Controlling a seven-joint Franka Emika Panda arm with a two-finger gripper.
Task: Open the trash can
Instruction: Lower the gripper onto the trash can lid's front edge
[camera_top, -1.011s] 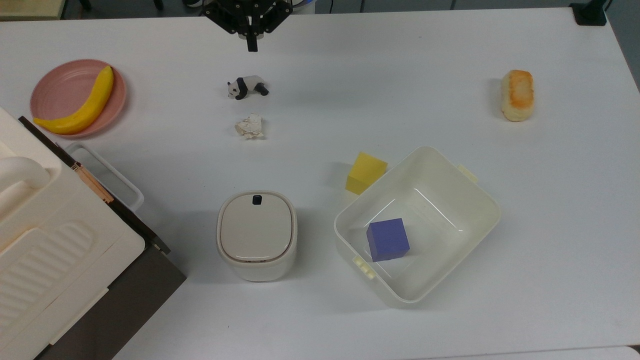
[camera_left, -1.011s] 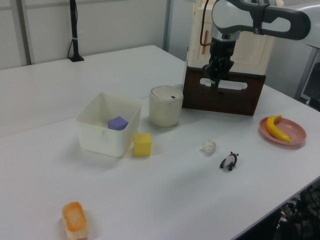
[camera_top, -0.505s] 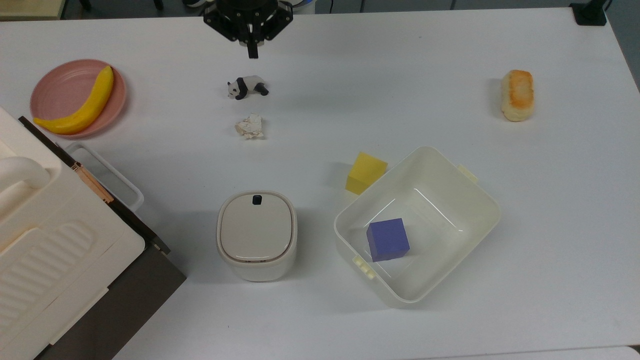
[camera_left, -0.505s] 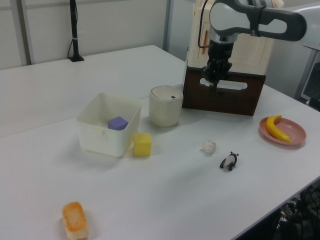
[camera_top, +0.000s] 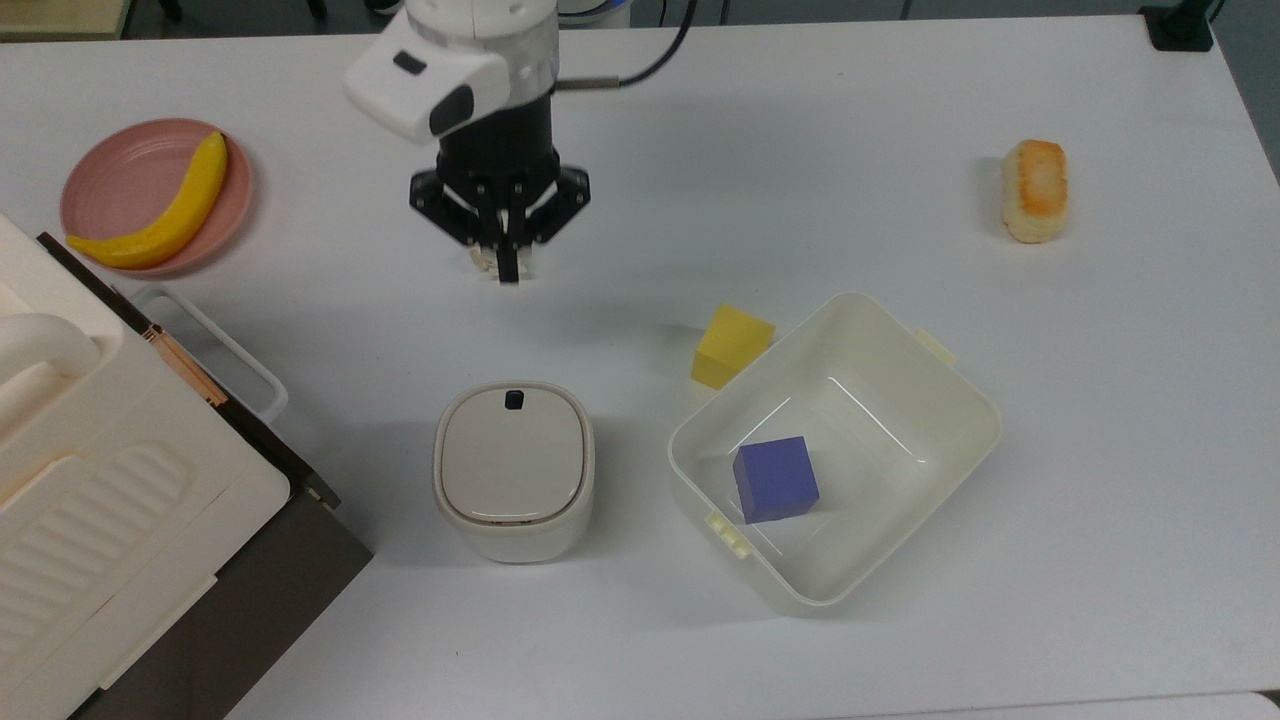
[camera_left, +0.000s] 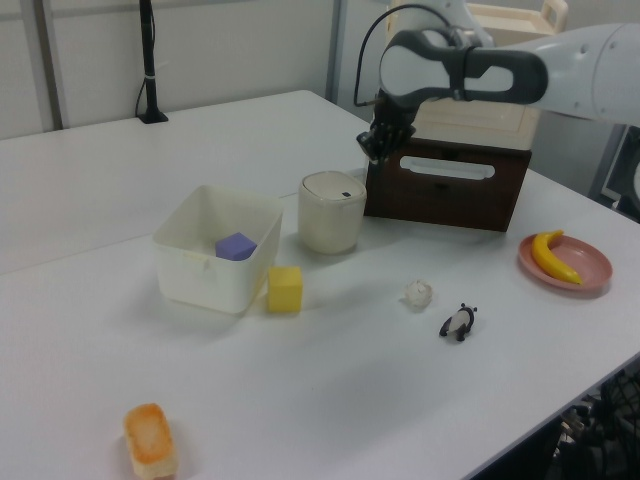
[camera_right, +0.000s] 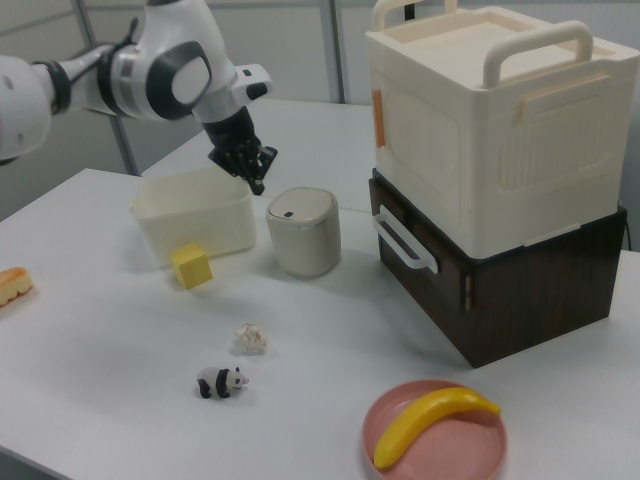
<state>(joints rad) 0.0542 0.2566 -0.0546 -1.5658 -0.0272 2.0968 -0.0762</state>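
Note:
The trash can (camera_top: 513, 470) is a small cream bin standing on the white table, its beige lid down flat and a black button (camera_top: 514, 400) near the lid's far edge. It also shows in the left view (camera_left: 332, 212) and the right view (camera_right: 303, 232). My gripper (camera_top: 508, 268) hangs shut with nothing in it, above the table and short of the can in the top view. In the left view the gripper (camera_left: 372, 150) sits just above and to the right of the can. In the right view the gripper (camera_right: 258, 182) hovers just up and left of the lid.
A cream tub (camera_top: 960, 430) with a purple cube (camera_top: 775, 480) stands right of the can, a yellow cube (camera_top: 732, 345) beside it. A crumpled paper (camera_left: 418, 293) and panda (camera_left: 458, 322) lie nearby. A big cream appliance (camera_top: 100, 480), a banana (camera_top: 170, 215) on a pink plate (camera_top: 110, 175) and bread (camera_top: 1036, 190) fill the edges.
The arm has come down from the top view's upper edge toward the trash can and now covers the panda and paper there. The lid has stayed down.

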